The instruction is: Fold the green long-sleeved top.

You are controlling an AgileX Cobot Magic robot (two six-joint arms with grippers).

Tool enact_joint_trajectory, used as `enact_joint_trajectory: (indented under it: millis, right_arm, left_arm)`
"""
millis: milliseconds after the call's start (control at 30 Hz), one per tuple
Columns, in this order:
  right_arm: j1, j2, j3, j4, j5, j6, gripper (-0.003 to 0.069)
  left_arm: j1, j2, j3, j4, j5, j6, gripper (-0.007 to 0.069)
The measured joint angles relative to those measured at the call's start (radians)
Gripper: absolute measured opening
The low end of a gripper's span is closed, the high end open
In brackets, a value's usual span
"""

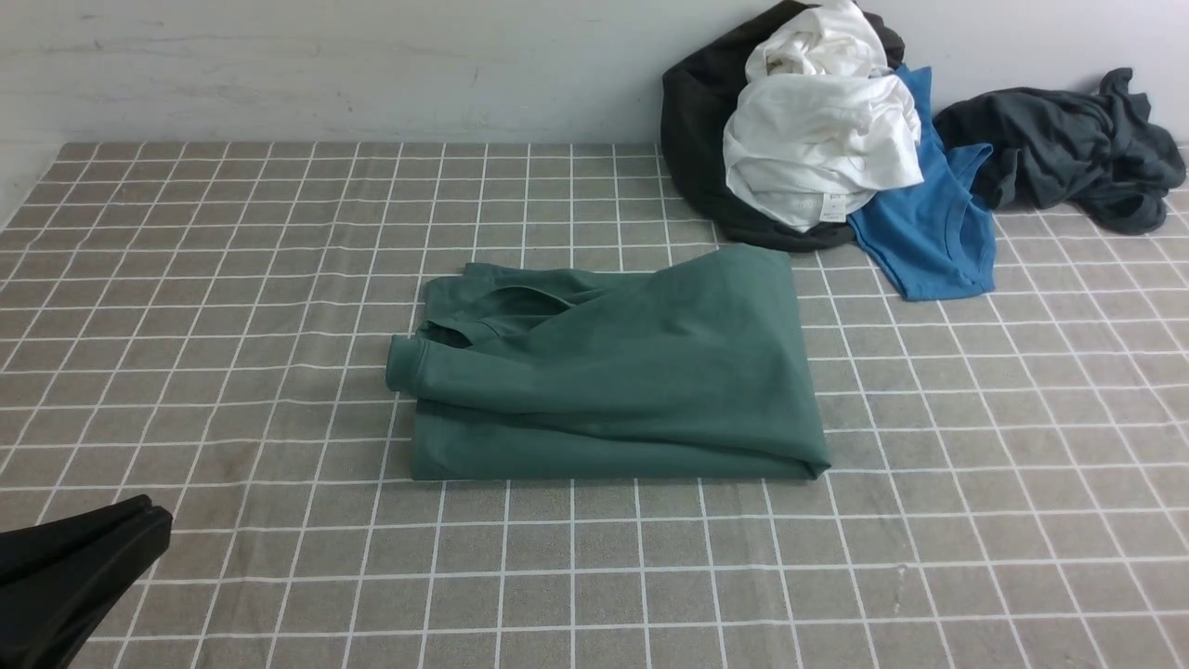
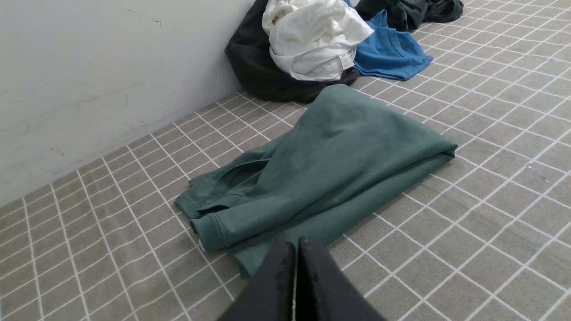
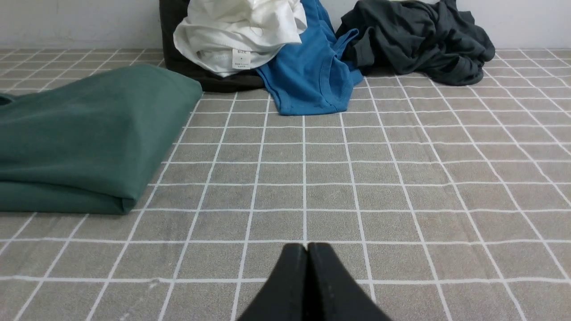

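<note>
The green long-sleeved top point(image 1: 613, 372) lies folded into a compact stack in the middle of the checked tablecloth, with a ribbed cuff point(image 1: 404, 362) resting at its left end. The same top point(image 2: 321, 174) lies in the middle of the left wrist view and its right edge point(image 3: 89, 138) shows in the right wrist view. My left gripper point(image 1: 153, 511) is at the front left corner, well clear of the top; its fingers press together with nothing between them point(image 2: 296, 243). My right gripper point(image 3: 307, 246) is shut and empty over bare cloth, to the right of the top. It is out of the front view.
A pile of clothes lies against the back wall at the right: a white garment point(image 1: 817, 130) on a black one point(image 1: 697, 121), a bright blue T-shirt point(image 1: 929, 223) and a dark charcoal-grey garment point(image 1: 1068, 149). The grey tablecloth point(image 1: 232, 279) with white grid lines covers the table.
</note>
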State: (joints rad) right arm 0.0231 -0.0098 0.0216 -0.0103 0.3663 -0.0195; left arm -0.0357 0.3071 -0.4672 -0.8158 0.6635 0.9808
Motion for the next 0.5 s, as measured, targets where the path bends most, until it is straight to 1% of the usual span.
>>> enact_joint_trajectory:
  millis: [67, 133, 500]
  right_arm:
    - [0.000, 0.000, 0.000, 0.003, 0.000, -0.040, -0.0014]
    - [0.000, 0.000, 0.000, 0.005, 0.000, -0.052, -0.0014]
    - [0.000, 0.000, 0.000, 0.010, 0.000, -0.048, -0.0014]
  left_arm:
    - [0.000, 0.000, 0.000, 0.000, 0.000, 0.000, -0.0007]
    - [0.000, 0.000, 0.000, 0.000, 0.000, 0.000, -0.0007]
    - [0.000, 0.000, 0.000, 0.000, 0.000, 0.000, -0.0007]
